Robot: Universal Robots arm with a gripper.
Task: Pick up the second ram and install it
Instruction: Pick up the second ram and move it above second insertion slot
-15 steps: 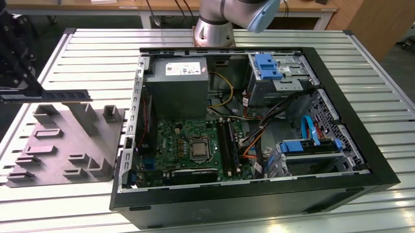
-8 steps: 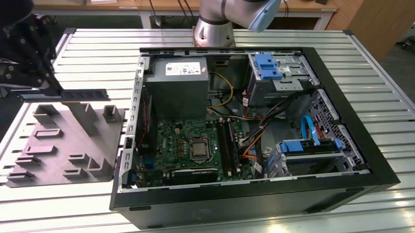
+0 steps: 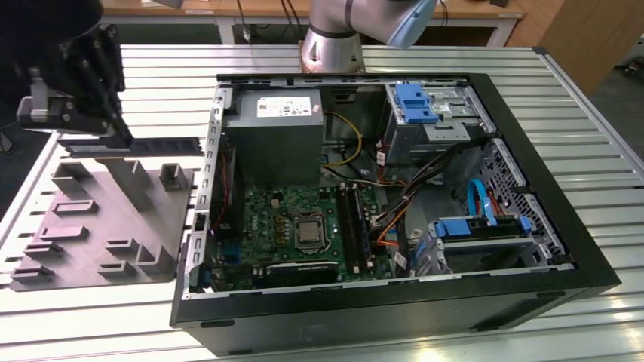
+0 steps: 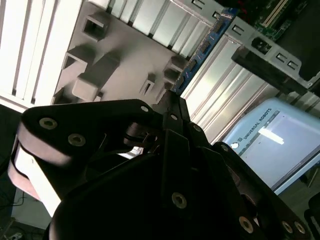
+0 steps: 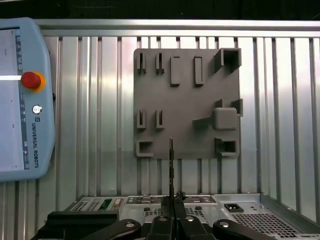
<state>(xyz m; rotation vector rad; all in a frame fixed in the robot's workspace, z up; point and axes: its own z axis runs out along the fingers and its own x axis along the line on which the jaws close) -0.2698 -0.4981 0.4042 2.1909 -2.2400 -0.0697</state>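
This is a robotics lab or workshop. A ribbed aluminium desk (image 3: 574,98) carries an opened computer tower (image 3: 423,226), a grey plastic fixture (image 3: 101,222) and a robot teach pendant (image 5: 22,100). A wooden bench (image 3: 473,9) stands beyond the desk's far edge.

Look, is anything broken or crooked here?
Nothing looks broken or spilled. The only loose part is the second ram, held by the end effector near the grey fixture's edge, outside the computer case.

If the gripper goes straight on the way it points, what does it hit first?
Probably the grey fixture, near its edge; the second ram held in the gripper would touch it first. Depth is unclear: possibly the slatted table instead.
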